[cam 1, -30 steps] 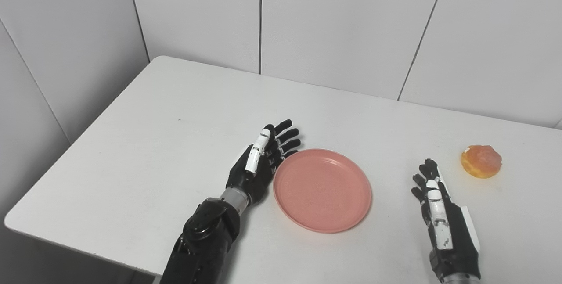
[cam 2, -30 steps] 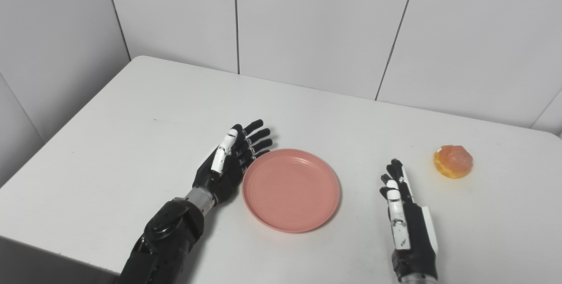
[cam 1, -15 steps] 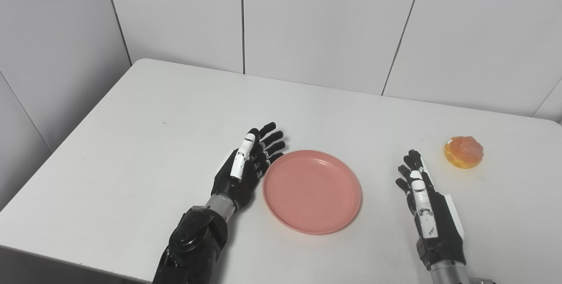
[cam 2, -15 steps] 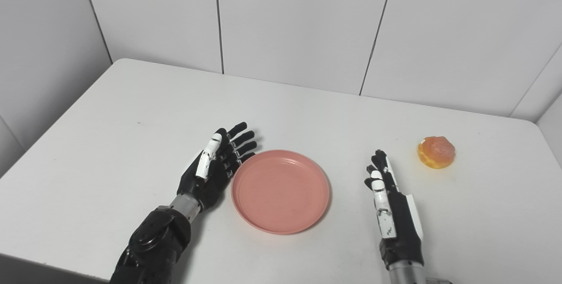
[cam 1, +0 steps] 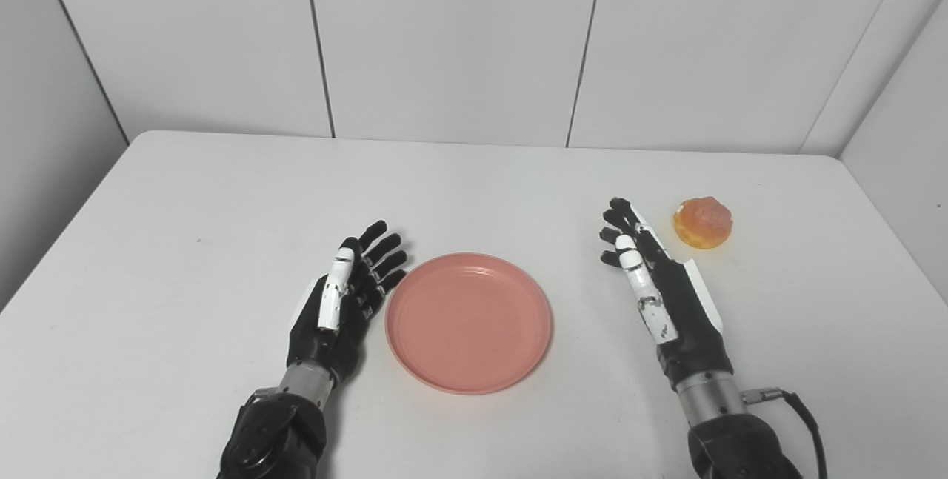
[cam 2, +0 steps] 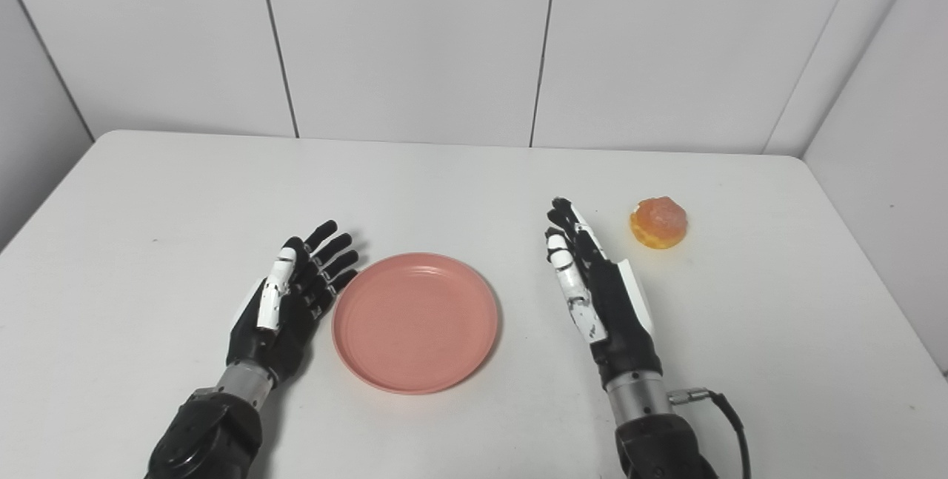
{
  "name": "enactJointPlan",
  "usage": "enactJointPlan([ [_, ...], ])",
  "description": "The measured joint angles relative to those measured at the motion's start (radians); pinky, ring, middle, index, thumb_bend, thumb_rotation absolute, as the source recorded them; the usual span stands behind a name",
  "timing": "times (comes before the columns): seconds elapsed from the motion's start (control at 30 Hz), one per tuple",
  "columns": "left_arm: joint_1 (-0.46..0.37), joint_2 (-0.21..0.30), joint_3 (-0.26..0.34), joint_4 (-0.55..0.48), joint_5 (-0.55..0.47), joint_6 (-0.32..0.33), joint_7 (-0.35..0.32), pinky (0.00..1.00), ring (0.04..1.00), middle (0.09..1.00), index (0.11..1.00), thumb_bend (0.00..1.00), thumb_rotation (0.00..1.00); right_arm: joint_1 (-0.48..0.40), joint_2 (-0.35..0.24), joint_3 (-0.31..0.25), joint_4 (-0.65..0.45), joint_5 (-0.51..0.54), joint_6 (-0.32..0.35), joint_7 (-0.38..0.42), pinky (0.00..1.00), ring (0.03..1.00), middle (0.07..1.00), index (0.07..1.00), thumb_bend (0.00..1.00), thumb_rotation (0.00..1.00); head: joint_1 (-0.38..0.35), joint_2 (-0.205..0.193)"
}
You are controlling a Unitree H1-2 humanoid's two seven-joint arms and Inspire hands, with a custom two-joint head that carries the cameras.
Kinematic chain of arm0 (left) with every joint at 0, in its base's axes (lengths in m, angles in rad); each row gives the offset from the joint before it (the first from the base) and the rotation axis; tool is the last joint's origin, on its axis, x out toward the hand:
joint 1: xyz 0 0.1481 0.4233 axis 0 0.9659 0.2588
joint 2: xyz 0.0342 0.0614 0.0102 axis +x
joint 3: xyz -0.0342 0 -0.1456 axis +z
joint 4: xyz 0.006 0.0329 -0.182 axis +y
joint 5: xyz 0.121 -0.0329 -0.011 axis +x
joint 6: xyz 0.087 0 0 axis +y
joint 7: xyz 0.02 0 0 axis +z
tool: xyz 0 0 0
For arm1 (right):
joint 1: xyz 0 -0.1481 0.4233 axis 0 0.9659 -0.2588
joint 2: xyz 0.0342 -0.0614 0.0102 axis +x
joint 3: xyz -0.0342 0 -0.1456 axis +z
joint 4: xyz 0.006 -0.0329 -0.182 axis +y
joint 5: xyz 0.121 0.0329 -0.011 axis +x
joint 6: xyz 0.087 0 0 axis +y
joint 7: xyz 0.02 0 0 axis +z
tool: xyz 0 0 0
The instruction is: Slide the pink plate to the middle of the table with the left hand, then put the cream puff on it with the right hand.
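Observation:
A round pink plate [cam 1: 468, 322] lies on the white table [cam 1: 222, 205], near its middle and toward the front edge. My left hand [cam 1: 342, 300] is open, palm facing the plate, right beside the plate's left rim; I cannot tell if it touches. The cream puff [cam 1: 702, 222], orange and glazed, sits at the right of the table. My right hand [cam 1: 655, 286] is open and empty, fingers straight, between the plate and the puff, a short way left of and in front of the puff. The same scene shows in the right eye view, with the plate [cam 2: 415, 321] and puff [cam 2: 658, 222].
White panelled walls close the table at the back and both sides. A cable [cam 1: 803, 409] runs from my right wrist.
The camera has turned right, shifting the whole picture. My right hand has moved forward, closer to the cream puff. The left hand stays by the plate's left rim.

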Motion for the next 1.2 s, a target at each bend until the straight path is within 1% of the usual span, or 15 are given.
enactJointPlan([
  [0.07,0.004,0.007,0.003,0.005,0.0,-0.015,-0.007,0.88,0.874,0.886,0.879,0.45,1.0,-0.016,-0.009,0.0,-0.001,-0.018,0.0,0.0,0.82,0.871,0.89,0.886,0.4,1.0,0.0,0.0],
  [0.13,0.005,0.017,0.003,0.016,-0.001,-0.036,-0.019,0.89,0.882,0.893,0.885,0.45,1.0,-0.033,-0.019,0.002,-0.002,-0.045,0.0,0.001,0.82,0.875,0.891,0.889,0.43,1.0,-0.031,-0.008],
  [0.17,0.006,0.023,0.004,0.023,-0.001,-0.045,-0.027,0.89,0.882,0.893,0.884,0.45,1.0,-0.042,-0.026,0.002,-0.005,-0.055,0.0,0.002,0.83,0.877,0.892,0.891,0.43,0.99,-0.031,-0.008],
  [0.3,0.012,0.036,0.01,0.029,-0.004,-0.067,-0.041,0.89,0.881,0.892,0.882,0.46,1.0,-0.086,-0.047,-0.012,-0.034,-0.085,0.004,0.003,0.81,0.87,0.892,0.894,0.43,0.99,-0.065,-0.02],
  [0.4,0.016,0.037,0.01,0.032,-0.004,-0.081,-0.049,0.88,0.88,0.891,0.879,0.46,1.0,-0.118,-0.064,-0.014,-0.041,-0.118,0.006,0.008,0.79,0.854,0.896,0.898,0.42,0.96,-0.075,-0.025],
  [0.53,0.024,0.048,0.008,0.034,0.001,-0.102,-0.058,0.89,0.883,0.892,0.879,0.45,1.0,-0.159,-0.106,-0.013,-0.04,-0.177,0.02,0.022,0.74,0.825,0.888,0.897,0.45,0.88,-0.092,-0.029],
  [0.6,0.027,0.054,0.005,0.039,0.009,-0.116,-0.061,0.89,0.883,0.89,0.876,0.46,1.0,-0.18,-0.133,-0.012,-0.039,-0.219,0.023,0.031,0.76,0.842,0.892,0.904,0.48,0.81,-0.106,-0.032],
  [0.63,0.029,0.058,0.004,0.04,0.009,-0.121,-0.065,0.89,0.883,0.89,0.876,0.46,1.0,-0.194,-0.149,-0.011,-0.036,-0.239,0.024,0.036,0.76,0.843,0.892,0.905,0.48,0.8,-0.106,-0.032],
  [0.7,0.03,0.061,0.005,0.041,0.009,-0.124,-0.071,0.89,0.88,0.885,0.871,0.46,1.0,-0.221,-0.175,-0.013,-0.029,-0.262,0.024,0.04,0.75,0.838,0.888,0.903,0.5,0.74,-0.115,-0.035],
  [0.8,0.031,0.061,0.008,0.041,0.007,-0.124,-0.073,0.89,0.882,0.888,0.875,0.45,1.0,-0.253,-0.202,-0.011,-0.01,-0.303,0.025,0.051,0.7,0.811,0.877,0.897,0.56,0.7,-0.137,-0.041],
  [0.9,0.031,0.061,0.01,0.041,0.007,-0.124,-0.075,0.89,0.883,0.89,0.876,0.45,1.0,-0.271,-0.226,-0.004,0.008,-0.353,0.045,0.081,0.7,0.825,0.88,0.886,0.62,0.61,-0.143,-0.045],
  [0.93,0.031,0.062,0.011,0.041,0.005,-0.124,-0.076,0.89,0.882,0.889,0.875,0.45,1.0,-0.274,-0.233,-0.002,0.009,-0.372,0.052,0.09,0.71,0.836,0.883,0.881,0.66,0.57,-0.149,-0.046],
  [0.97,0.031,0.062,0.013,0.042,0.0,-0.124,-0.077,0.89,0.882,0.889,0.874,0.45,1.0,-0.279,-0.242,0.003,0.012,-0.394,0.065,0.102,0.71,0.838,0.883,0.88,0.66,0.55,-0.149,-0.046],
  [1.07,0.031,0.064,0.015,0.052,-0.005,-0.132,-0.081,0.9,0.883,0.887,0.872,0.46,1.0,-0.303,-0.275,0.008,0.04,-0.457,0.081,0.12,0.71,0.838,0.898,0.879,0.75,0.46,-0.163,-0.052],
  [1.2,0.031,0.071,0.017,0.065,-0.015,-0.149,-0.095,0.9,0.885,0.887,0.874,0.47,1.0,-0.343,-0.318,0.009,0.081,-0.513,0.093,0.151,0.69,0.837,0.913,0.889,0.8,0.42,-0.17,-0.054],
])
